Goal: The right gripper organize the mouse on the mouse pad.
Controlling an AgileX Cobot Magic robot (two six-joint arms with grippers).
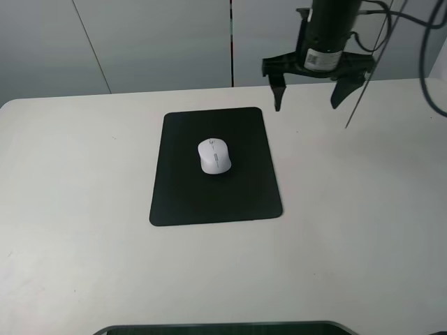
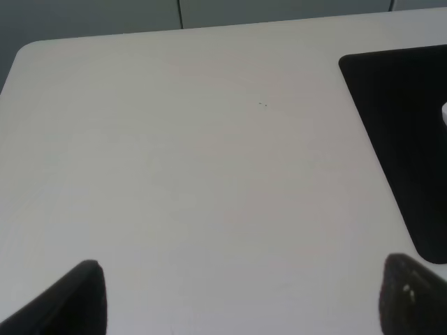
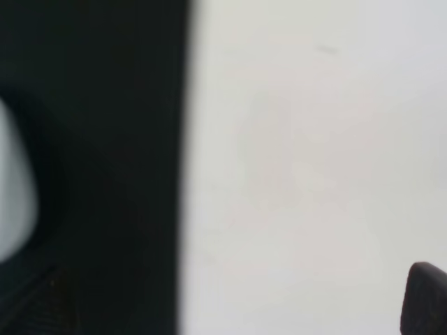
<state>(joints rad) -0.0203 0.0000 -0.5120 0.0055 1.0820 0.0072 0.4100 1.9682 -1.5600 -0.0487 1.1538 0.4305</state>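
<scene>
Watch the risk first: the mouse (image 1: 214,155) looks smooth and rounded, so if you close off-centre it'll likely squirt out or skid off the mouse pad (image 1: 209,202). Come down too hard and you may drag the thin pad across the worktop (image 1: 363,223). The right wrist view is blurred, so don't trust it for lining up. The right hand (image 1: 307,106) is wide open and holding nothing, raised just beyond the pad's far right corner. The mouse lies on the pad near its middle, slightly angled, well apart from that hand, to its left and nearer the front. The left hand (image 2: 241,293) is also spread open and empty over bare worktop.
</scene>
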